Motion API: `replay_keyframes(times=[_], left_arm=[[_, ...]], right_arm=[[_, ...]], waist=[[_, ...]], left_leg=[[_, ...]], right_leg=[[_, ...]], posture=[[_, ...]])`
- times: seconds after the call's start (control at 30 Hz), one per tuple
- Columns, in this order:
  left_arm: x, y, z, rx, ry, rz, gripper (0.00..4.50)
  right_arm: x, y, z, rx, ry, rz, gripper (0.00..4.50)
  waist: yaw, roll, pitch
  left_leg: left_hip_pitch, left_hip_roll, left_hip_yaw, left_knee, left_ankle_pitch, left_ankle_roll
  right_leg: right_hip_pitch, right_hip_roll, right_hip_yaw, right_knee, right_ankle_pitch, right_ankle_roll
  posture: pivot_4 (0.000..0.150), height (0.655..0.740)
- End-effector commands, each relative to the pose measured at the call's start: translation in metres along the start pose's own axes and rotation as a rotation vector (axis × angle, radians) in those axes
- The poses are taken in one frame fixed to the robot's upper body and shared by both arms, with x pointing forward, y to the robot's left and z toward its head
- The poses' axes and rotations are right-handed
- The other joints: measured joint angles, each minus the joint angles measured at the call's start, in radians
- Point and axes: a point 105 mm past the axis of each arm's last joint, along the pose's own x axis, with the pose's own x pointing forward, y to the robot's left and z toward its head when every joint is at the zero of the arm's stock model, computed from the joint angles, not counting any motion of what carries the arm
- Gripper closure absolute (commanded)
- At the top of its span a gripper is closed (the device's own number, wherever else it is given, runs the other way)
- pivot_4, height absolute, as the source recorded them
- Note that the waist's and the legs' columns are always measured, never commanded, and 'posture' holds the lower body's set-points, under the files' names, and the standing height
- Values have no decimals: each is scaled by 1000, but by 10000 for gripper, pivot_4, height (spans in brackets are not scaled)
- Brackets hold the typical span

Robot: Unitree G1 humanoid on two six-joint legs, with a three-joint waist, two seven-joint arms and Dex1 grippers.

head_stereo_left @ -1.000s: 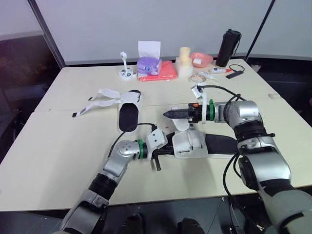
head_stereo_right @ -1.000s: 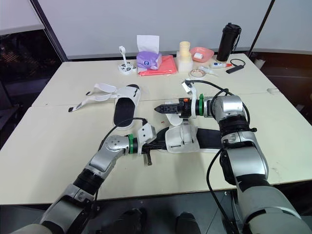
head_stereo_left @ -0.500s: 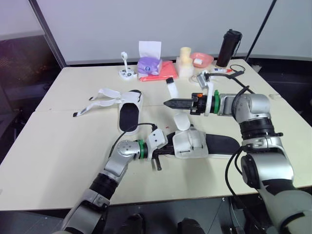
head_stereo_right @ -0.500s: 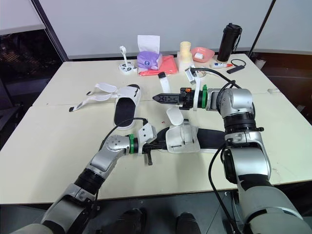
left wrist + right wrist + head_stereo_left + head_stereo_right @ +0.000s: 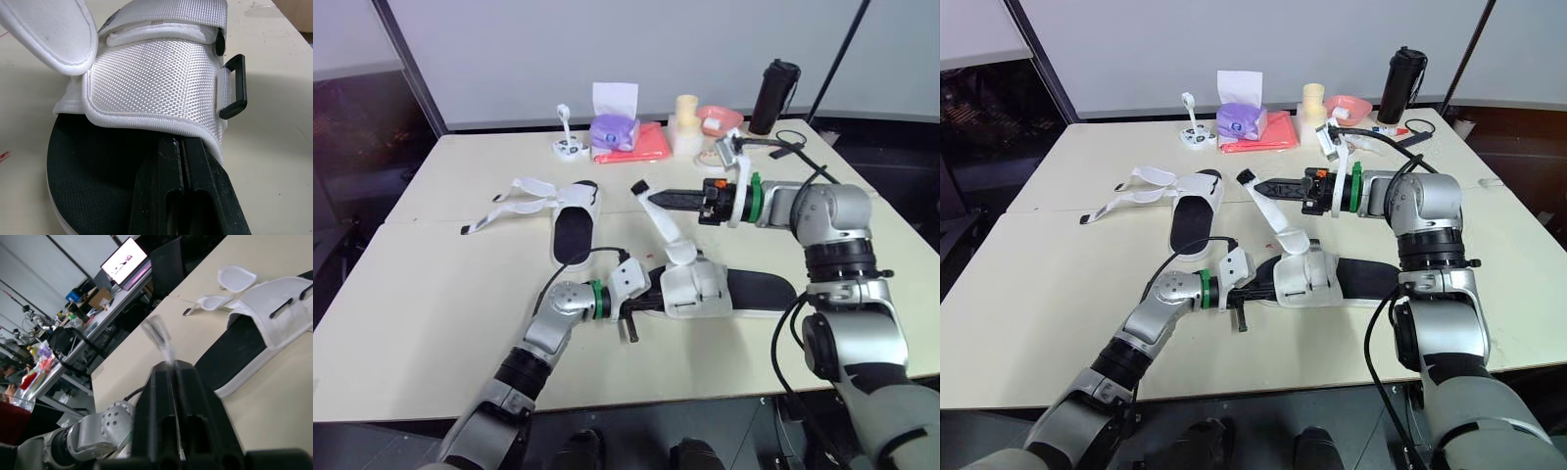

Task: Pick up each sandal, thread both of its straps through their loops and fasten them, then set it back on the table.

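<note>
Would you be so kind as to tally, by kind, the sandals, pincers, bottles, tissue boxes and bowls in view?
Sandals: 2 (near sandal, far sandal)
Pincers: 2 (left pincer, right pincer)
Bottle: 1
Tissue box: 1
Bowl: 1
Total: 7

1. Near sandal (image 5: 749, 290): black footbed and a white upper with a tight woven texture. Its loop (image 5: 235, 87) is black.
2. Strap (image 5: 664, 227): white with a dark tip, black I think, but it's tiny from here.
3. Far sandal (image 5: 573, 233): same white-on-black combo.
4. Left gripper (image 5: 180, 141) and right gripper (image 5: 653, 195): black fingers, with a green ring behind each.
5. Table (image 5: 431, 294): plain cream.
6. At the back: purple tissue box (image 5: 612, 130), coral-red cloth (image 5: 644, 147), pink bowl (image 5: 718, 118), black bottle (image 5: 773, 95).
</note>
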Motion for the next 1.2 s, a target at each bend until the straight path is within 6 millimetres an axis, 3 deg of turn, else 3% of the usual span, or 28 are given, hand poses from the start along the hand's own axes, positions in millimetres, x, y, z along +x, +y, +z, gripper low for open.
replay_keyframes(times=[0.03, 0.1, 0.2, 0.37, 0.53, 0.67, 0.77, 1.0, 1.1, 1.2], left_arm=[[3, -3, -2, -1, 8, -17, 45000], [3, -2, -1, -1, 8, -16, 45000], [2, 0, -1, -12, 6, -7, 45000], [0, 2, -2, -28, 7, 3, 45000], [-1, 3, -3, -40, 8, 1, 45000], [-1, 1, -3, -45, 13, -7, 45000], [-2, 1, -3, -43, 17, -12, 45000], [-1, 1, -2, -30, 22, -21, 45000], [0, 2, -2, -26, 21, -20, 45000], [0, 1, -2, -26, 21, -19, 45000]], right_arm=[[-8, 24, 6, -92, -11, 48, 44727], [-12, 33, -1, -119, 11, 63, 44727], [-24, 54, -24, -200, 79, 93, 44727], [-36, 72, -62, -292, 148, 94, 44727], [-39, 64, -116, -410, 329, 42, 44727], [-35, 53, -133, -439, 377, 29, 44727], [-38, 46, -144, -472, 454, 24, 36918], [-68, 43, -170, -549, 649, 11, 1141], [-82, 49, -175, -491, 656, -9, 501], [-89, 48, -168, -438, 601, -67, 501]], waist=[[1, 0, 0], [1, 0, 0], [6, 0, 0], [3, 0, 0], [1, 0, 0], [0, 0, 0], [1, -1, 0], [5, -1, 0], [7, -1, 1], [7, -1, 1]], left_leg=[[0, 0, 0, 0, 0, 0], [0, 0, 0, 0, 0, 0], [-1, 0, 0, 0, 0, 0], [-1, 0, 0, 1, 0, 0], [-1, 0, 0, 2, 0, 0], [-1, 1, 1, 3, 0, 0], [-1, 1, 0, 3, 0, 0], [-1, 1, 0, 3, 0, 0], [-1, 1, 0, 3, 0, 0], [-1, 1, 0, 3, 0, 1]], right_leg=[[0, 0, 0, 0, 0, 0], [0, 0, 0, 0, 0, 0], [0, 0, -1, 0, 0, 0], [1, 0, -1, -1, 0, 0], [2, 0, -1, -1, 0, 0], [2, 0, -1, -2, 0, 0], [2, 0, -2, -2, 0, 0], [3, 0, -2, -3, 0, 1], [3, 0, -2, -3, 0, 1], [4, 0, -2, -3, 0, 1]], posture=[[1500, 7400], [1500, 7400], [1500, 7400], [1500, 7400], [1500, 7400], [1500, 7400], [1500, 7400], [1500, 7400], [1500, 7400], [1500, 7400]])
